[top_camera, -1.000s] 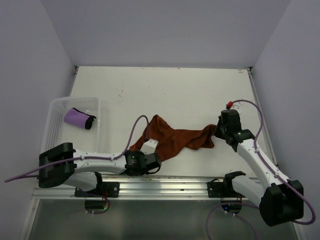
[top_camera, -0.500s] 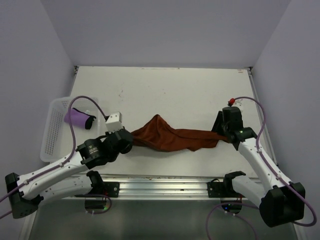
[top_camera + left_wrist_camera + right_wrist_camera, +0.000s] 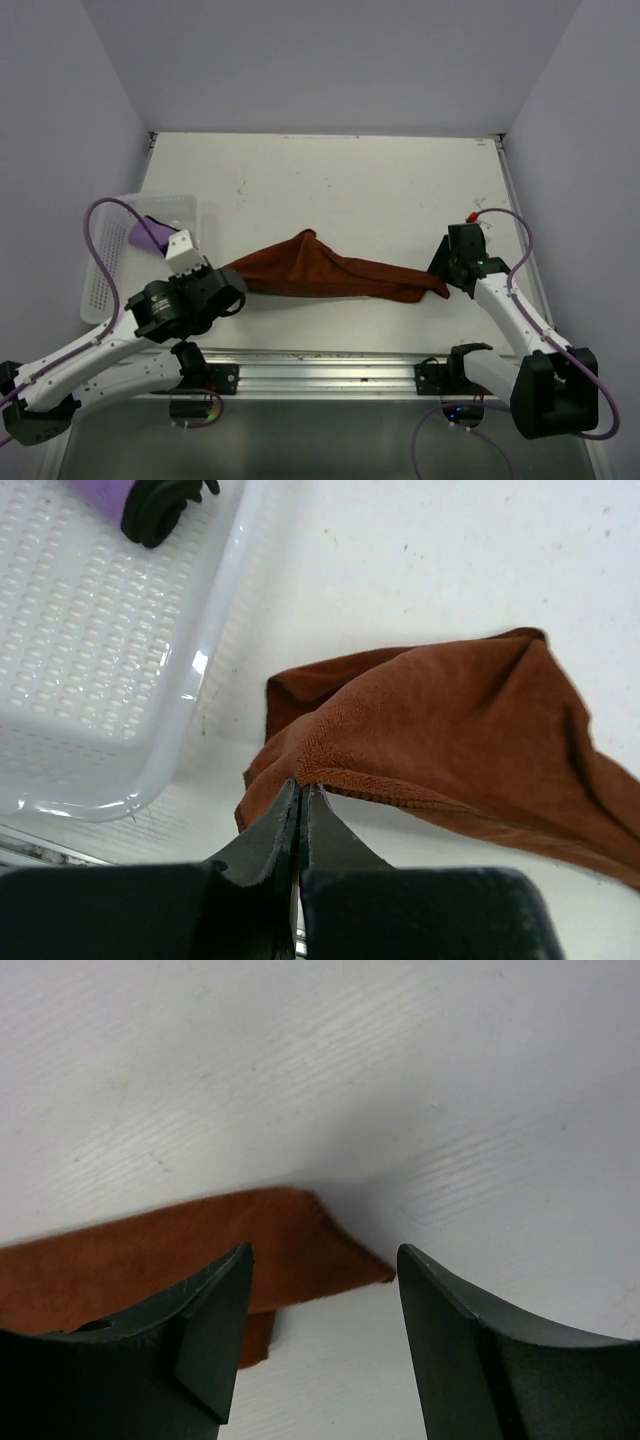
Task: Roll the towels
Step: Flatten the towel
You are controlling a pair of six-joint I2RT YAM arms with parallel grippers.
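two claws sit at opposite ends of the rust-orange towel [image 3: 320, 268], which lies stretched in a long band across the table [image 3: 350, 180]. the left claw [image 3: 302, 795] is clenched on the towel's hemmed edge, jaws pressed together with the cloth pinched at their tips. from there the towel fans out ahead of it and to its right. the right claw [image 3: 322, 1252] is released, its fingers [image 3: 215, 1310] spread wide. the towel's other corner lies flat on the table just ahead of the gap; whether the cloth touches a finger cannot be told. ahead of the right claw the table is bare white with faint scuffs.

close on the left of the left claw stands the white perforated basket [image 3: 90, 630], its wall just beside the gripped end of the towel. the purple towel [image 3: 148, 232] lies inside it, its dark end showing, partly hidden by the left arm from above. beyond both claws the table runs open to the back wall [image 3: 330, 60]. pale lilac walls close three sides, and a metal rail [image 3: 330, 365] lines the near edge behind the claws.
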